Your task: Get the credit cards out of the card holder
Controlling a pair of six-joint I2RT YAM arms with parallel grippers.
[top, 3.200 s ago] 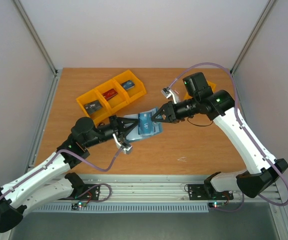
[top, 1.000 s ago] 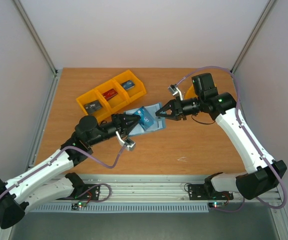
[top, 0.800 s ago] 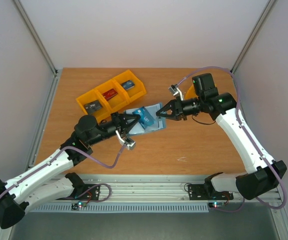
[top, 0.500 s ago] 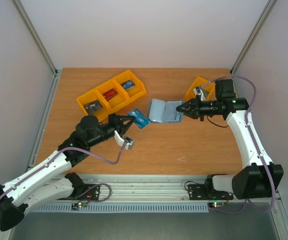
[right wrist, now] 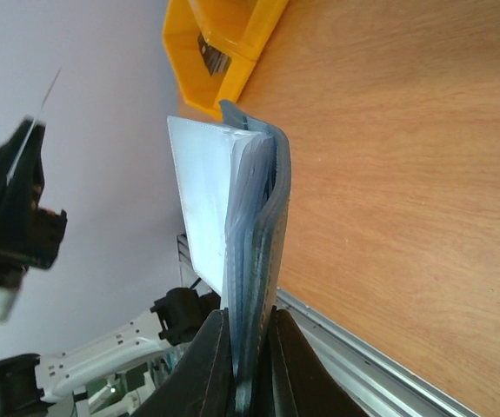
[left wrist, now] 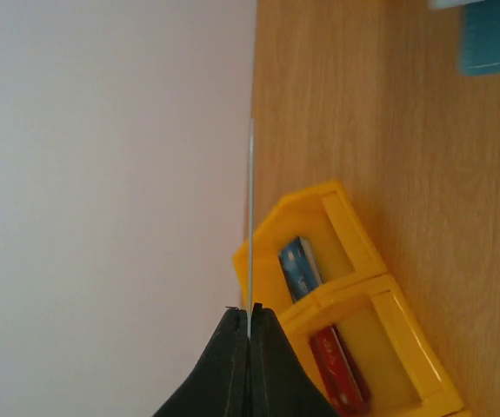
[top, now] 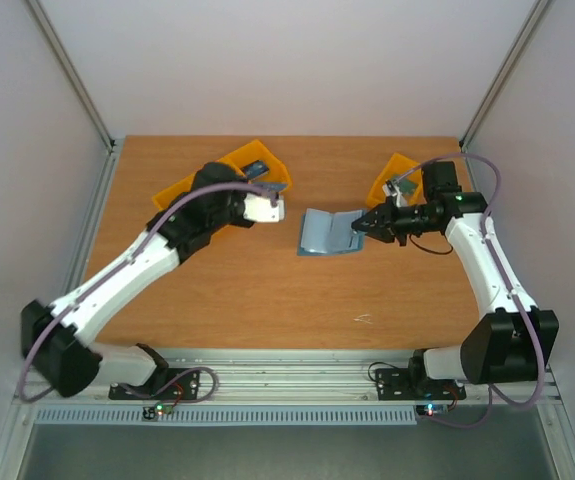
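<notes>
The blue-teal card holder (top: 325,232) is held open above the table's middle. My right gripper (top: 360,226) is shut on its right edge. In the right wrist view the card holder (right wrist: 258,217) stands edge-on between the fingers of the right gripper (right wrist: 251,317), its light pockets fanned out. My left gripper (top: 277,189) hangs over the orange bins and is shut on a credit card (left wrist: 250,217), seen edge-on as a thin line rising from the fingertips. Beneath it, one bin compartment holds a blue card (left wrist: 299,268) and the adjacent compartment a red card (left wrist: 341,369).
The row of orange bins (top: 179,188) sits at the back left, partly hidden by the left arm. A single orange bin (top: 397,168) stands at the back right behind the right wrist. Side walls and metal posts close in the table.
The left arm pulled a blue card away from the holder and swung back over the orange bins. The right gripper drew the holder to the right and still holds it.
</notes>
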